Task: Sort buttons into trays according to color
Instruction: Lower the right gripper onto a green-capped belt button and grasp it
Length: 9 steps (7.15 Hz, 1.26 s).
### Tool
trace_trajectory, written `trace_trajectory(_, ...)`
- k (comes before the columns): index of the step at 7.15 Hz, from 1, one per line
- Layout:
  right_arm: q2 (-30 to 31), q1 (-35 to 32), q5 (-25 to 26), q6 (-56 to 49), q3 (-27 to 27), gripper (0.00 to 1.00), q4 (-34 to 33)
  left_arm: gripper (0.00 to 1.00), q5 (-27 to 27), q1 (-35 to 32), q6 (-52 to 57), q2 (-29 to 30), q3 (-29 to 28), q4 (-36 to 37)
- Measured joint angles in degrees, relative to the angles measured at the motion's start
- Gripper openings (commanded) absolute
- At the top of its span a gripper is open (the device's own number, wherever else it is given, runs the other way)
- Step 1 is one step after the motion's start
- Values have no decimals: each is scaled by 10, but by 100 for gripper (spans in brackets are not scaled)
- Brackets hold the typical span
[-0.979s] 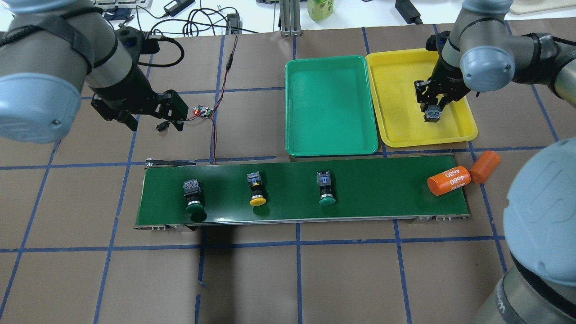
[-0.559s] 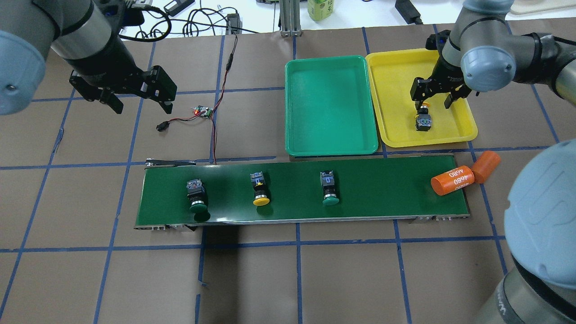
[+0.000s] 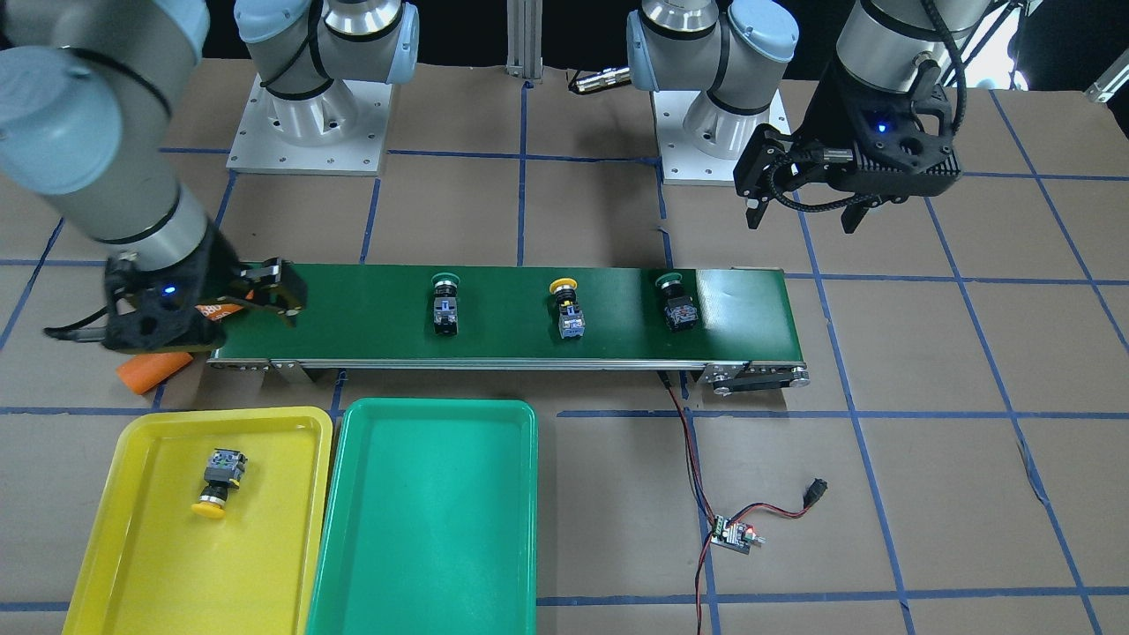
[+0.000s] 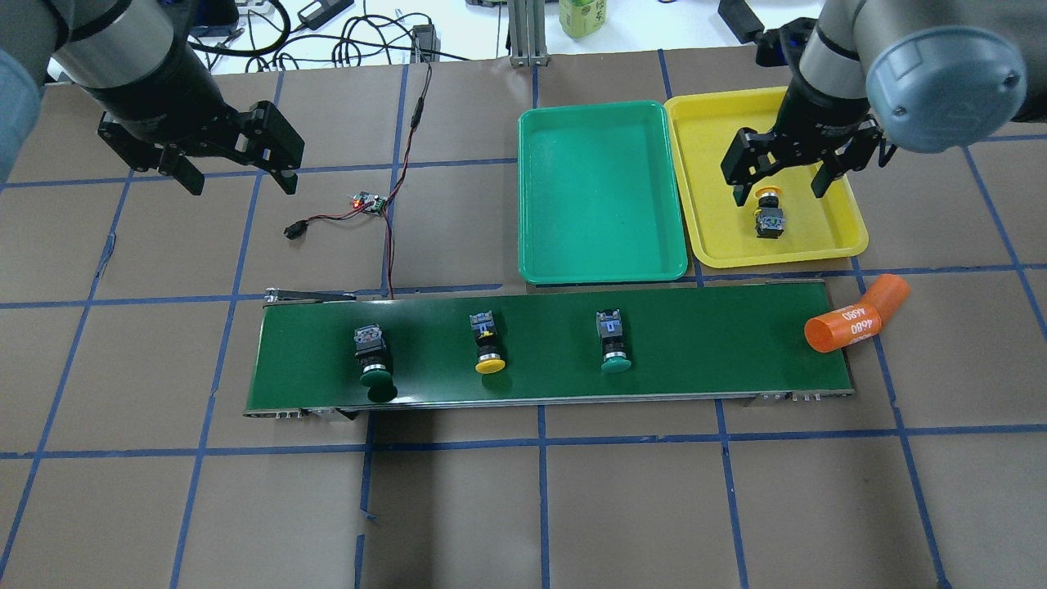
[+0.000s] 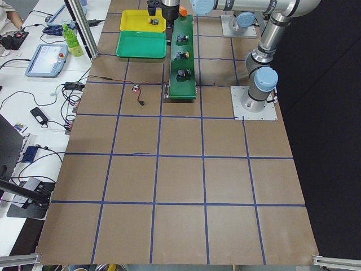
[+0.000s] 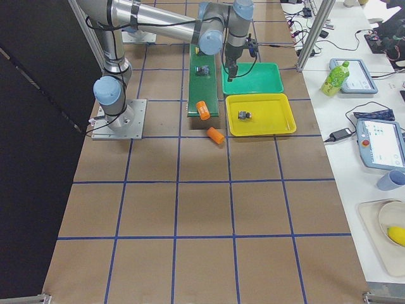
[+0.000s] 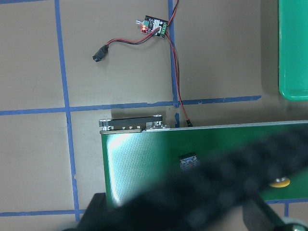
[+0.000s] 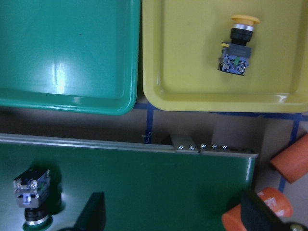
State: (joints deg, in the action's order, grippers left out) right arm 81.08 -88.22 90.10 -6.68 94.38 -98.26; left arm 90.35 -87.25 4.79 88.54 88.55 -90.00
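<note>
One yellow button (image 4: pixel 769 217) lies on its side in the yellow tray (image 4: pixel 712 237), also seen in the right wrist view (image 8: pixel 237 48). My right gripper (image 4: pixel 779 192) hangs open above it, holding nothing. The green tray (image 4: pixel 601 245) has nothing in it. Three buttons ride the dark-green belt (image 4: pixel 720 343): a green one (image 4: pixel 372 360) at the left, a yellow one (image 4: pixel 488 350) in the middle, a green one (image 4: pixel 612 345) to the right. My left gripper (image 4: pixel 243 184) is open and empty, off the belt near the back left.
Two orange cylinders (image 4: pixel 847 329) (image 4: pixel 887 293) sit at the belt's right end, one on it and one just off it. A small controller board (image 4: pixel 368 203) with red and black wires lies behind the belt's left end. Cables and a bottle (image 4: pixel 582 16) line the far edge.
My right gripper opened, left the yellow button in the yellow tray and rose. My left arm moved back from the belt. Everything on the belt drifted right.
</note>
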Motion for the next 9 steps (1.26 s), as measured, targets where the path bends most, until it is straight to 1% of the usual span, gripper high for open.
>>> trace_trajectory(1, 6, -29, -10, 35, 29, 100, -6, 100, 0, 0, -2, 0, -5, -5)
trace_trajectory(3, 7, -74, -46, 93, 82, 100, -46, 100, 5, 1, -3, -1, -16, -22)
trace_trajectory(6, 2, -106, -59, 128, 141, 100, -86, 100, 6, 0, -2, 1, -20, -25)
trace_trajectory(7, -3, -108, -59, 130, 160, 94, -109, 100, 5, 0, -2, 1, -20, -25)
trace_trajectory(8, -10, -108, -58, 131, 173, 73, -133, 100, 3, 0, -3, 1, -19, -24)
trace_trajectory(9, -15, -107, -57, 132, 180, 26, -145, 100, 1, 0, -3, 1, -18, -24)
